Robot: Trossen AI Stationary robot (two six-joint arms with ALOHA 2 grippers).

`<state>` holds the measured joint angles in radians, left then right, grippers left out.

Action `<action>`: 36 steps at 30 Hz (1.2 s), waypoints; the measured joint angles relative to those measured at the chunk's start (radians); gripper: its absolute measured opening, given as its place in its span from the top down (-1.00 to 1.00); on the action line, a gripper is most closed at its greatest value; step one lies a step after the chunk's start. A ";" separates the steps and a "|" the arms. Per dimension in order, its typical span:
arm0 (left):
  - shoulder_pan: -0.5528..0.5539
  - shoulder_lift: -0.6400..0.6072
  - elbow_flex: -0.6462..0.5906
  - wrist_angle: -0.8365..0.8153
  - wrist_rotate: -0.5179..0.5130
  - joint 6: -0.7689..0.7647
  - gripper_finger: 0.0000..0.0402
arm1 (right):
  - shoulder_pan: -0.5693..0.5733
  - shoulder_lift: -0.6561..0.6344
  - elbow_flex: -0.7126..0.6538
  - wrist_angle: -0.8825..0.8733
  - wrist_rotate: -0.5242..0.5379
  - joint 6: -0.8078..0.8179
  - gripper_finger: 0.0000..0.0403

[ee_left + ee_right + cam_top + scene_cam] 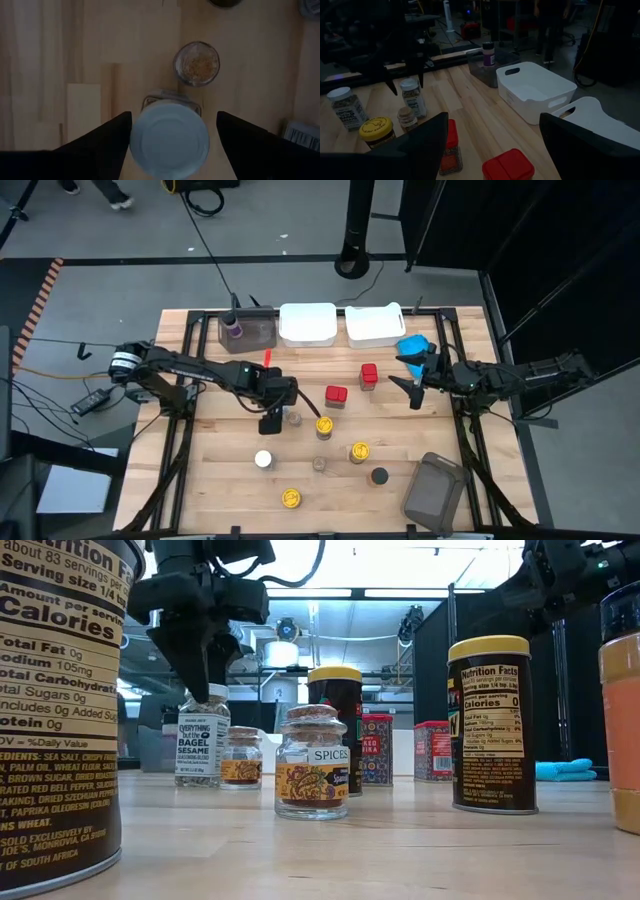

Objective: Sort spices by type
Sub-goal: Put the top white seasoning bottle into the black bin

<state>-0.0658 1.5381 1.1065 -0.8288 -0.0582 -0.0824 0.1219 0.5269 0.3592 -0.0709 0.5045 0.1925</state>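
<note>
Grey floor and dark framing surround the wooden desk [200, 480] that I work on.

1. Left end effector [272, 423]: I see it poised directly above a white-capped jar [170, 137], fingers spread wide to either side of the cap, not touching it. State: released, nothing grasped. In the low view the fingers hang just over the top of this jar, whose label reads "Everything but the bagel sesame".
2. Just beyond the left end effector stands a small clear glass jar [293, 418] with brownish contents.
3. Right end effector [414, 388]: it waits near the right edge of the desk, fingers apart, holding nothing. A blue cloth [413, 346] lies just beside it.
4. Toward the desk centre from the right end effector stand 2 red-capped jars [369, 373], one nearer to it, the other [336, 395] farther off.
5. On the near half of the desk, apart from both end effectors, stand 3 yellow-lidded jars [324, 425], [359, 451], [291, 498], a white-lidded jar [263, 460], a black-capped jar [379, 476] and another small glass jar [319, 464].
6. Along the far edge sit 2 white tubs [308, 323] and a grey bin [250, 332] holding a purple-capped jar [233, 330]. A second grey bin [434, 492] lies at the near right corner.
</note>
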 joint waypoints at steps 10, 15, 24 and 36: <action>0.000 0.032 0.000 -0.003 0.009 0.008 -0.43 | 0.000 0.018 0.000 0.000 0.000 0.044 -0.59; 0.000 0.046 0.000 -0.016 0.010 0.027 -0.24 | 0.000 0.024 0.000 0.002 0.000 0.044 -0.59; 0.000 0.046 0.000 -0.013 0.012 0.026 0.03 | 0.000 0.026 0.000 0.002 0.000 0.044 -0.59; 0.034 0.004 0.000 -0.082 0.031 -0.120 0.03 | 0.000 0.026 0.000 0.002 0.000 0.044 -0.59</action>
<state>-0.0314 1.5426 1.1069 -0.9105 -0.0275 -0.2019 0.1219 0.5526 0.3592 -0.0685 0.5045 0.2367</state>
